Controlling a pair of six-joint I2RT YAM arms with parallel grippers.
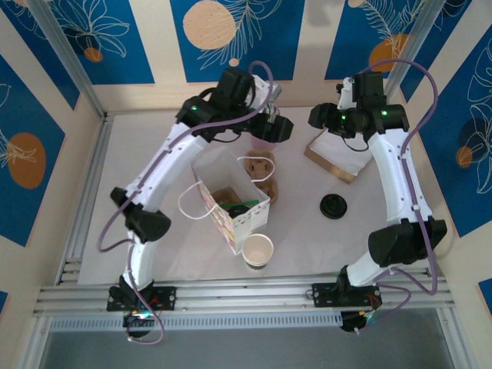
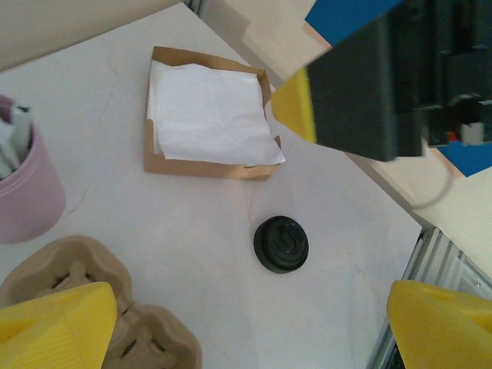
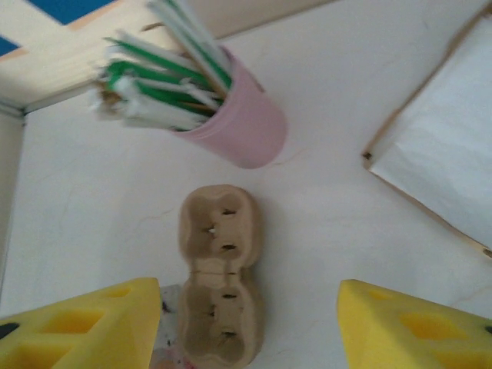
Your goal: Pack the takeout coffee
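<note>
A loose black lid is sitting alone toward the right edge of the desk (image 1: 307,238), well apart from both hands. A cardboard tray of napkins (image 1: 336,156) is lying nearer the far right corner. A paper bag (image 1: 231,201) is standing mid-desk, with a 2-hole carrier (image 1: 260,175) just behind it and a lidless cup (image 1: 257,250) toward the near edge. A pink cup of straws (image 3: 246,131) is standing by the far edge. The left hand (image 2: 246,323) is hovering there, fingers spread wide, empty. The right hand (image 3: 250,323), turned in from the right, is hanging open near the napkin tray.

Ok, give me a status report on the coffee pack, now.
Left gripper and right gripper: jaws open, empty. Black lid on the table right of the paper bag, untouched; no cup beneath. Nothing lies against it.
</note>
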